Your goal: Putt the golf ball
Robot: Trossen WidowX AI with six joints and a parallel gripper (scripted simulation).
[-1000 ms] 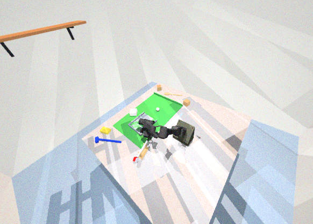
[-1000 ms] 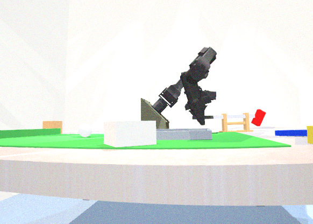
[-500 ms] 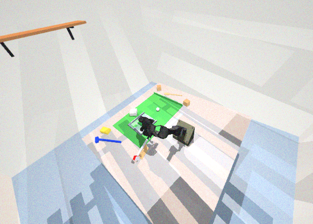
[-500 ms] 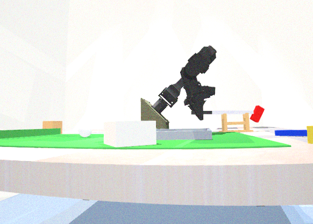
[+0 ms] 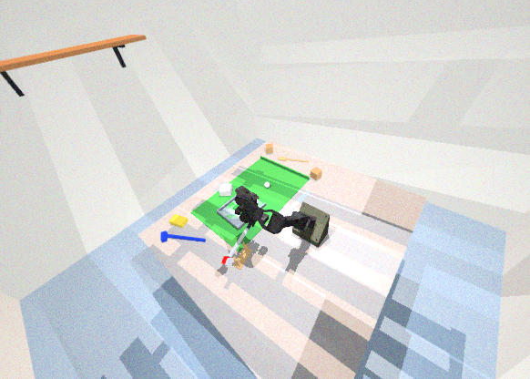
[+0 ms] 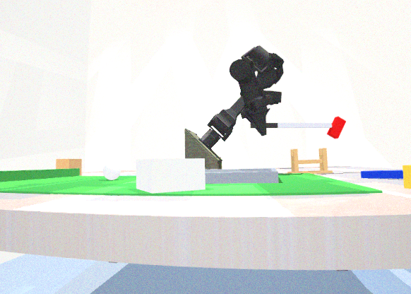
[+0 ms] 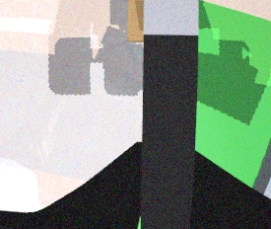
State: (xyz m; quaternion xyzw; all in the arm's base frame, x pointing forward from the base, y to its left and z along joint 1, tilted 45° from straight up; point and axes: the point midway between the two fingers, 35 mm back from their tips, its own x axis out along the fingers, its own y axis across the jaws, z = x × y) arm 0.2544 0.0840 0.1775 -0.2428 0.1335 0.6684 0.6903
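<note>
While the pincer clamps its dark grip, the red putter juts out level.

Table – green mat, blue putter, wood rack.

— Are you reading any text, label, brand, number or sign in these views?

— No. You are looking at plain, unmarked surfaces everywhere; nothing legible is showing in the top, exterior or wrist view.

— Nothing on the blocks or the tools?

— Nothing you can read. Every face is showing flat colour only, with no lettering or digits standing on it.
</note>
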